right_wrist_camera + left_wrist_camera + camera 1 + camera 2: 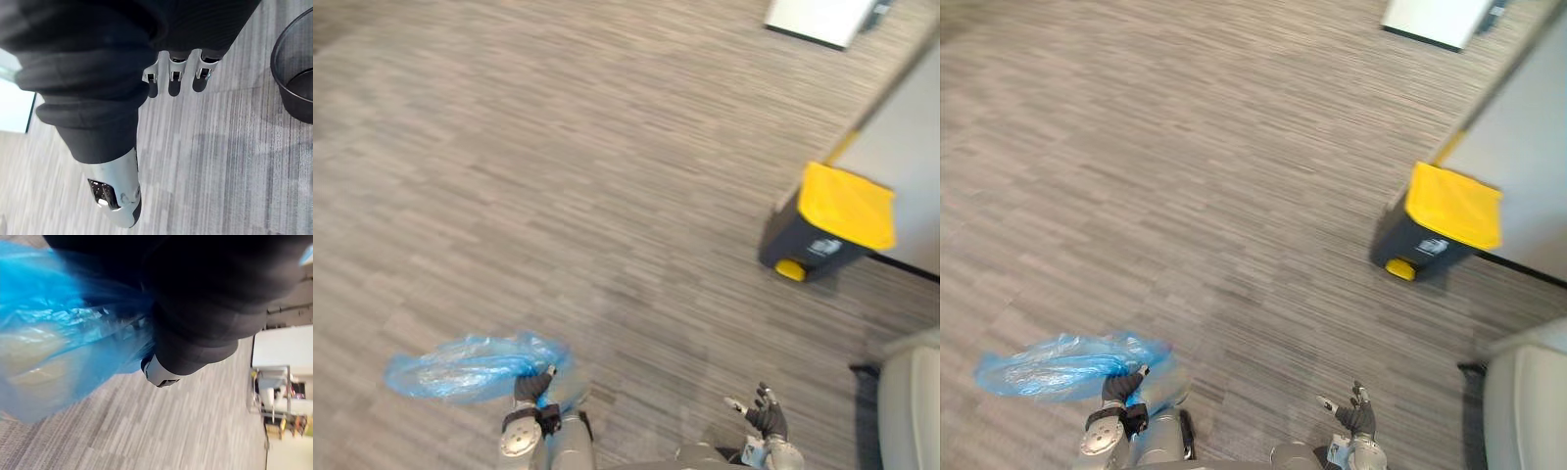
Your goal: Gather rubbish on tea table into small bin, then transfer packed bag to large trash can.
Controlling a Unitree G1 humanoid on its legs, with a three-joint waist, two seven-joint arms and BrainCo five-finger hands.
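Observation:
A filled blue plastic bag (470,367) hangs out to the left of my left hand (532,387), which is shut on the bag's neck well above the carpet. The same blue plastic bag (54,333) bulges past the hand (161,372) in the left wrist view. The large trash can (827,223), dark grey with a yellow lid and a yellow pedal, stands at the right against a pale wall. My right hand (766,416) is low at the right, open with spread fingers and holding nothing; my right hand (122,196) has straight fingers (175,78) in its wrist view.
Grey striped carpet covers the floor. A small black mesh bin (293,73) stands near my right hand. A pale seat (909,401) is at the lower right, and a white panel (818,18) lies at the top right. A cluttered shelf (276,401) stands far off.

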